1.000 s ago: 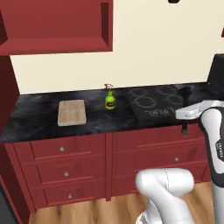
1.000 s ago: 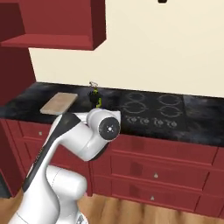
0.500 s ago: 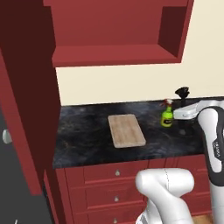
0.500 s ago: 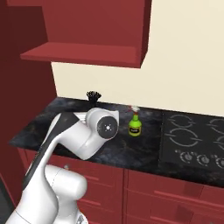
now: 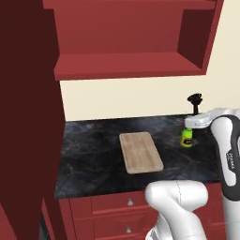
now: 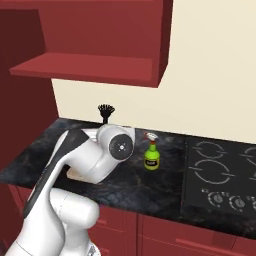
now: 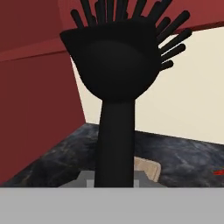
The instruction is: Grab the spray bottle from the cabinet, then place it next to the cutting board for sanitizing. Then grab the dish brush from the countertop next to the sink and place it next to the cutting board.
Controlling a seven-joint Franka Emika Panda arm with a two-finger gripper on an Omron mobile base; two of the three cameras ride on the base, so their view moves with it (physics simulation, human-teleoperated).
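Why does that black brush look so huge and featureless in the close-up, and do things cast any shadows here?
Hand view: the dish brush sits right at the lens, a flat black silhouette without shading. Left base view: even light, no glare; the cutting board casts hardly any shadow on the countertop. Right base view: the spray bottle looks sharp, nothing blurred.

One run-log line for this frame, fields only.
phase: carrying dish brush | gripper: shut on handle | spray bottle: upright on countertop, right of cutting board

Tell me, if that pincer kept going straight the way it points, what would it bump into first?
Probably the cream wall behind the countertop; depth is unclear. The pincer holds the black dish brush upright, pointing toward it.
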